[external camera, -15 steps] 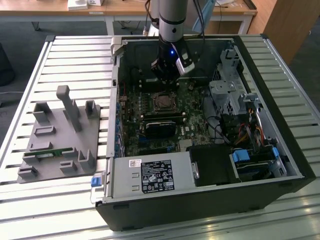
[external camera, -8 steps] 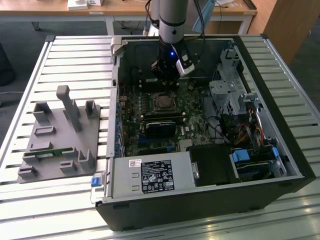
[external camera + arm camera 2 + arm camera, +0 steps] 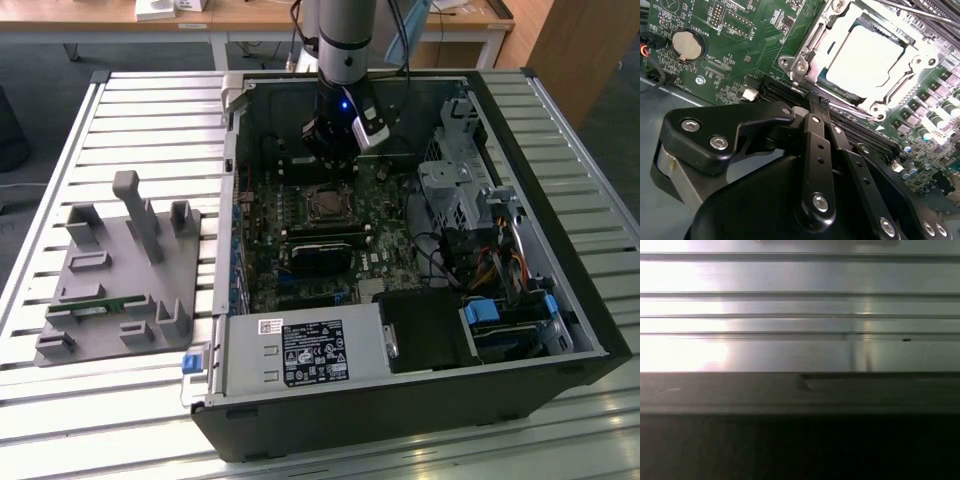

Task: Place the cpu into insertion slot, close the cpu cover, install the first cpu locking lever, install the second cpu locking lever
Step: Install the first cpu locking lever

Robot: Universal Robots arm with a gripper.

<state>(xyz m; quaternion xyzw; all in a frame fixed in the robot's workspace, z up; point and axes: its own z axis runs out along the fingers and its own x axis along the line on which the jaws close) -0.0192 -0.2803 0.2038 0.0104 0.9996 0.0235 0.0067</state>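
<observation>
Inside the open computer case, the gripper hovers low over the green motherboard, its fingers pinched together with nothing between them. Just beyond the fingertips, the cpu sits in the insertion slot, the cpu cover lying flat around it.

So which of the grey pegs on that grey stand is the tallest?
The narrow post toward the far side of the grey stand. It rises well above the short blocks on either side of it.
</observation>
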